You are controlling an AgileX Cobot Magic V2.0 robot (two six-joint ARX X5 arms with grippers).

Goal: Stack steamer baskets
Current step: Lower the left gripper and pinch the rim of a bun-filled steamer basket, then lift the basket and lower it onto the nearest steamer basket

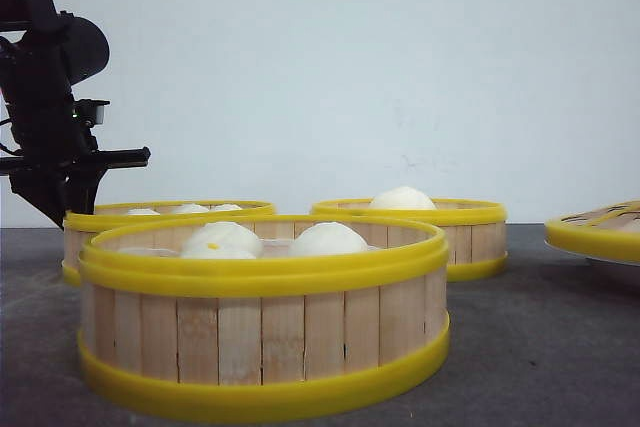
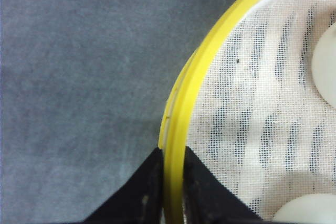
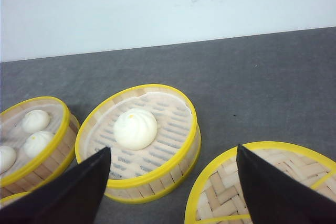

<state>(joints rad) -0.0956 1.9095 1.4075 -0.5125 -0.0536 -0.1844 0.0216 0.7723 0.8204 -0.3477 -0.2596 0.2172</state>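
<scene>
Three steamer baskets hold white buns. The nearest one (image 1: pixel 265 337) stands at the front centre, and a second (image 1: pixel 470 242) with one bun sits at the back right. My left gripper (image 1: pixel 62 195) is at the left edge of the back left basket (image 1: pixel 170 215). In the left wrist view that gripper (image 2: pixel 172 182) is shut on the basket's yellow rim (image 2: pixel 198 77), one finger outside and one inside over the white mesh liner. My right gripper (image 3: pixel 173 182) hangs open above the table, between the one-bun basket (image 3: pixel 173 173) and the lid, holding nothing.
A flat woven lid (image 1: pixel 600 232) with a yellow rim lies at the far right, under my right gripper's outer finger as the lid (image 3: pixel 220 192) shows in the right wrist view. Another basket (image 3: pixel 50 150) with buns stands beside the one-bun basket. A white wall closes the back.
</scene>
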